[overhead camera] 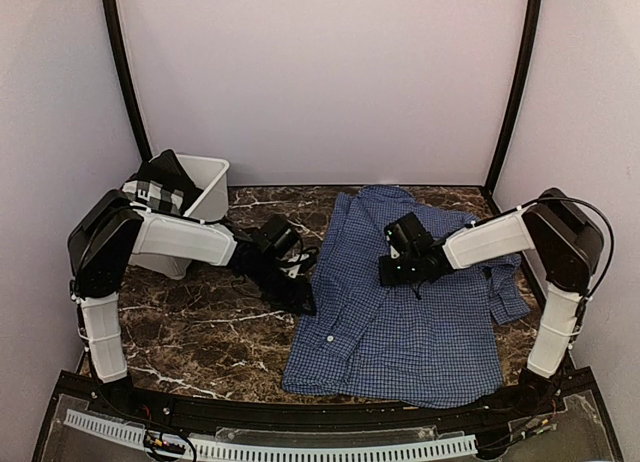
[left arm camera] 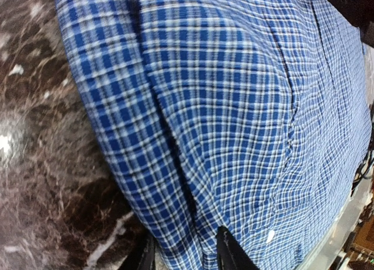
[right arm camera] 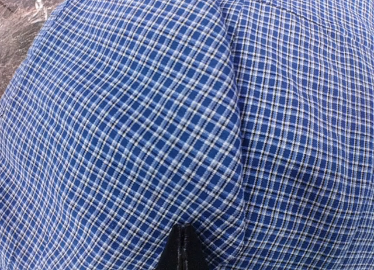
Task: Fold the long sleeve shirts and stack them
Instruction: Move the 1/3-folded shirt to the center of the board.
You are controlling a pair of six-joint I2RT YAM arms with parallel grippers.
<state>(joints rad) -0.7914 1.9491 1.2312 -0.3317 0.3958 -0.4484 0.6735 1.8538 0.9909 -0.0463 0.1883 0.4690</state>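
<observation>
The left pincer [overhead camera: 298, 294] sits at the left edge of the blue checked shirt [overhead camera: 400, 332], low over the dark marble table [overhead camera: 200, 332]. In its wrist view its two fingers [left arm camera: 227, 252] stand apart with the folded edge of the cloth running between them. The right pincer [overhead camera: 392, 274] is over the middle of the shirt, and its fingers [right arm camera: 184, 249] are pressed together at the rim of a raised fold; whether they nip any cloth I cannot tell. The shirt lies spread on the right half of the table, between the two arms. Its collar [overhead camera: 385, 194] points to the far wall and its hem to the near edge, so its long axis runs far to near, leaning slightly left.
</observation>
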